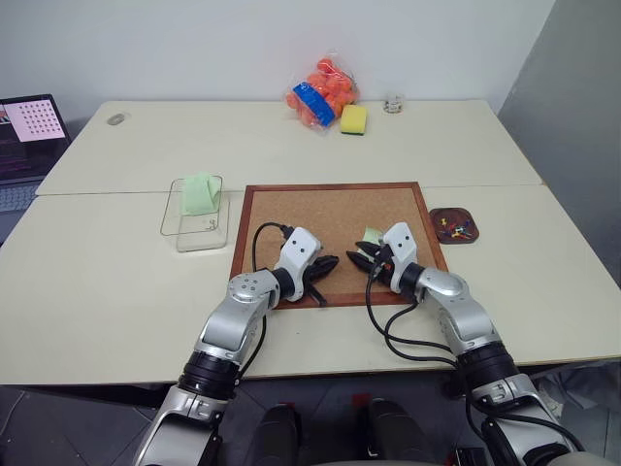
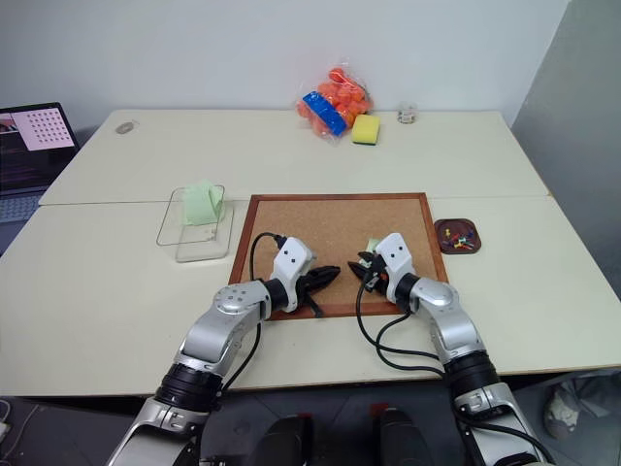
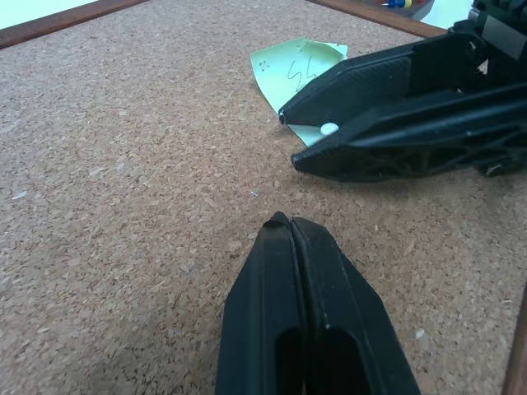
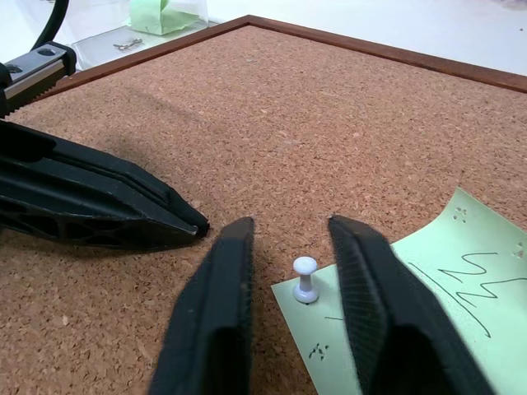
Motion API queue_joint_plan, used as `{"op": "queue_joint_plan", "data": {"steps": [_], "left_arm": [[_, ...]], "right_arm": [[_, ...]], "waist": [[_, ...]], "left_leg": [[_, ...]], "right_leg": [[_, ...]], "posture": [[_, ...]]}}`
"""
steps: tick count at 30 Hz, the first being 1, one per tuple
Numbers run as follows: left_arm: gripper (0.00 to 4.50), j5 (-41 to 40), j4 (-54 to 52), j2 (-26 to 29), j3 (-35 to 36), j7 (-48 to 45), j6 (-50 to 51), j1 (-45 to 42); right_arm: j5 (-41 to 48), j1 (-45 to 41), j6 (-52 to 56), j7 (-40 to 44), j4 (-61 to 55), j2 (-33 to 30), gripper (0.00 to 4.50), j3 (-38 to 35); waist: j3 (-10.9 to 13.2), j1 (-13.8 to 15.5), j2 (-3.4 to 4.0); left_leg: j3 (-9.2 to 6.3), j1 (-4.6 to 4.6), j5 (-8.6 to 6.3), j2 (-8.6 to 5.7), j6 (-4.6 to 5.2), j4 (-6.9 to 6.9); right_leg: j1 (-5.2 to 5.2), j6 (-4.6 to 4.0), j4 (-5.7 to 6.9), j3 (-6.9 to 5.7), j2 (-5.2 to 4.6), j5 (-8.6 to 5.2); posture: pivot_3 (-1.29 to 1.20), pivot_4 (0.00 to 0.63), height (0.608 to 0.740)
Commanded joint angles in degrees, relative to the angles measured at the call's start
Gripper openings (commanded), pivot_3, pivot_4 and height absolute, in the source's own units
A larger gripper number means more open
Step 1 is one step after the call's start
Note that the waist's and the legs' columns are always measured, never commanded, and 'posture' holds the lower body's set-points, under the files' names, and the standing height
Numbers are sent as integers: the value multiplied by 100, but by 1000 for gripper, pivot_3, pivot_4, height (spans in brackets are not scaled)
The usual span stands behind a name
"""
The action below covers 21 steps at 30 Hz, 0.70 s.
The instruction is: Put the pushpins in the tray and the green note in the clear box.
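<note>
A green note (image 4: 445,280) lies on the cork board (image 1: 291,209), held by a white pushpin (image 4: 305,278) at its corner. My right gripper (image 4: 292,234) is low over the board, its fingers standing apart on either side of that pushpin with a small gap on each side. My left gripper (image 3: 290,224) is shut and empty, resting on the cork and pointing at the right gripper (image 3: 288,138). The reddish-brown tray (image 1: 436,216) sits right of the board with pushpins (image 1: 454,230) in it. The clear box (image 1: 173,221), left of the board, holds a folded green note (image 1: 199,192).
At the table's far side are a bag of orange and blue items (image 1: 322,90), a yellow-and-green sponge (image 1: 353,118) and a small glass jar (image 1: 393,104). A laptop (image 1: 24,136) sits at the far left. Cables loop from both wrists.
</note>
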Motion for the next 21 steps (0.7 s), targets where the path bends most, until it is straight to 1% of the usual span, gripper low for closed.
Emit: {"op": "queue_joint_plan", "data": {"steps": [1,3,8,13,16,21], "left_arm": [[0,17,75,-28,-97,-39,55,-18],[0,14,86,-23,-96,-47,54,-26],[0,14,113,-20,-86,-45,54,-46],[0,12,96,-33,-79,-23,51,-20],[0,8,74,-46,-78,-8,49,13],[0,5,81,-67,-90,-8,34,28]], "right_arm": [[-123,-2,44,-105,30,-59,390,-93],[-167,-22,49,-119,62,-63,50,-84],[-194,-49,-12,-160,37,-84,50,-139],[159,-70,-350,-261,-449,-20,50,-550],[334,-54,-273,-230,-853,-29,50,-690],[417,4,54,-153,-1465,-162,50,-719]], "waist": [[0,0,0],[-1,1,-1],[-1,1,-1],[0,5,-1],[2,8,0],[1,1,0]], "left_leg": [[0,0,0,0,0,0],[0,0,0,0,0,0],[0,0,0,-1,0,0],[-1,-1,0,-1,0,1],[-1,-5,0,-1,0,0],[-2,-3,0,0,0,0]], "right_leg": [[0,0,0,0,0,0],[1,0,0,0,0,0],[1,2,0,0,-1,-1],[1,2,0,-1,-1,-1],[-2,0,0,-1,-1,0],[-2,1,-1,-2,-1,0]], "posture": [[0,150,740],[0,150,740],[0,150,740],[0,150,740],[0,150,740],[0,150,740]]}}
